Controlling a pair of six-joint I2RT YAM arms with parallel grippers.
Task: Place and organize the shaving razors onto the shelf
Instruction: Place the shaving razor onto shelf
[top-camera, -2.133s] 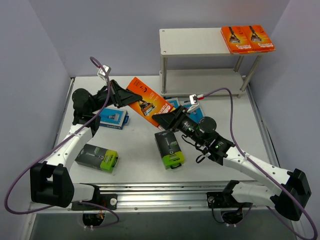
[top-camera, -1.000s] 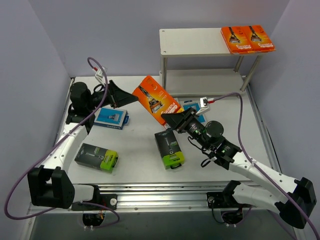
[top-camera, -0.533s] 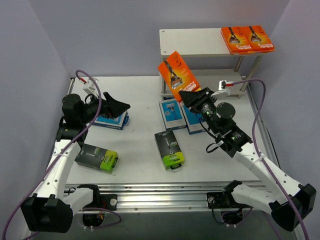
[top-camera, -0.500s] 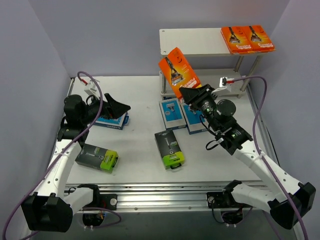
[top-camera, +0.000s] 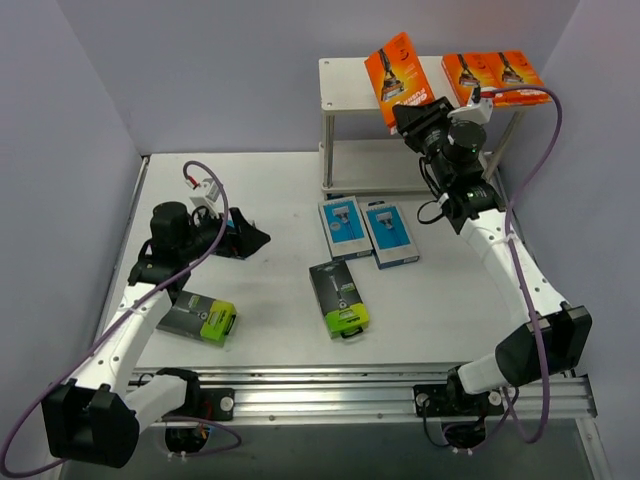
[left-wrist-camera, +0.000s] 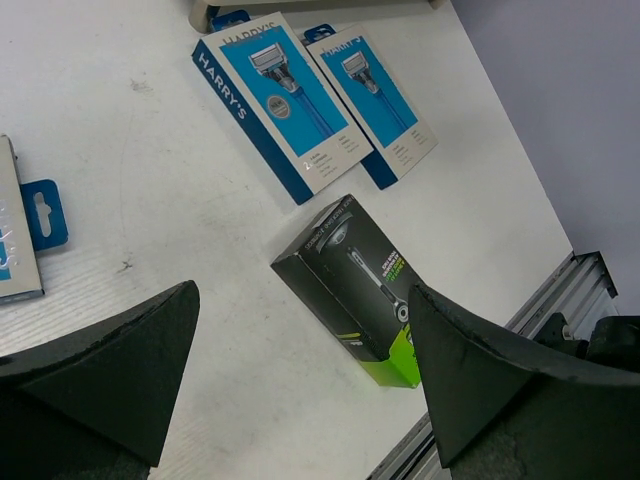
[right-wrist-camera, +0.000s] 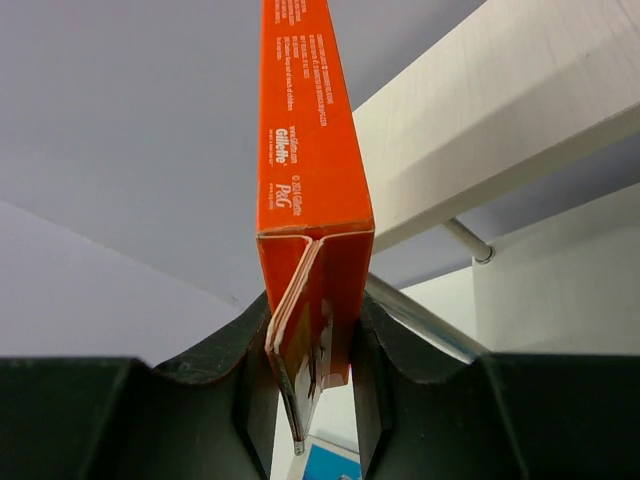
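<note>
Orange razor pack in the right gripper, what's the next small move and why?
Probably lay the orange pack flat on the shelf's top board, left of the two orange packs: the right gripper holds it on end above that bare spot.

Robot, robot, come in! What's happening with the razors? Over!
Right gripper shut on orange razor pack, raised by top of shelf. Left gripper open, empty. Two orange packs at shelf's right end, not blocking.
</note>
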